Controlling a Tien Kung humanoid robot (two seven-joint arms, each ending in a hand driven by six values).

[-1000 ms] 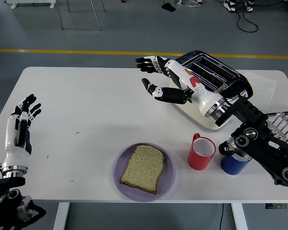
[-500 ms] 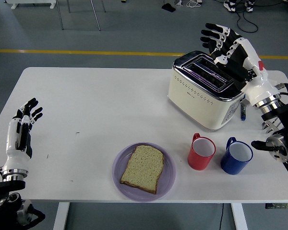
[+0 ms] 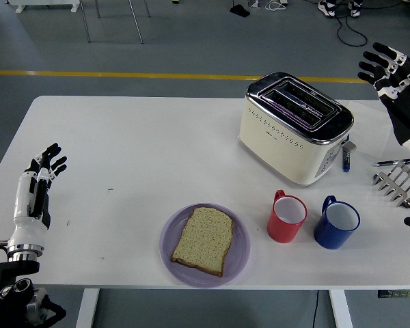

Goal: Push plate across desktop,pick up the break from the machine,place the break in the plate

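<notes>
Head view: right hand (image 3: 396, 85) half cropped.

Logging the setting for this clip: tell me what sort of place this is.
Probably a robotics lab or workshop, staged as a breakfast table: a grey floor with a yellow line, loose cables, and a toaster on a white table.
</notes>
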